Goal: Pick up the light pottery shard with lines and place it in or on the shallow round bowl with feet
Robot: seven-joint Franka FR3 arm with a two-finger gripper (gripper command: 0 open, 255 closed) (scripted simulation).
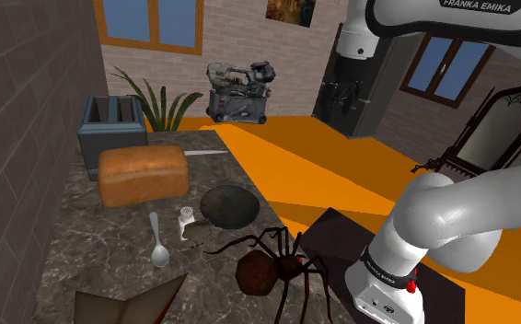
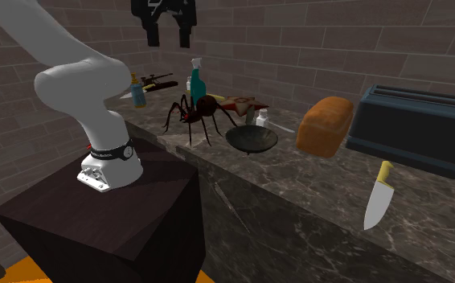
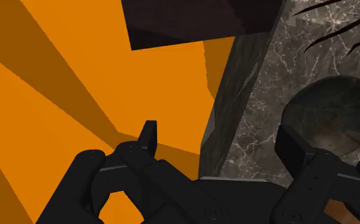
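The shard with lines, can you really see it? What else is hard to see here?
Shard: shoulder view, too small to show its lines.
Bowl: shoulder view, its feet are hidden beneath its own body.
Gripper: second exterior view, its upper part is cut off by the top edge.
Spider: shoulder view, some legs are cut off by the bottom edge.
Brown thing: shoulder view, cut by the bottom edge; cannot tell what it is.

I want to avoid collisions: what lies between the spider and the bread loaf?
The dark shallow bowl sits between the spider and the bread loaf; the second exterior view shows this plainly.
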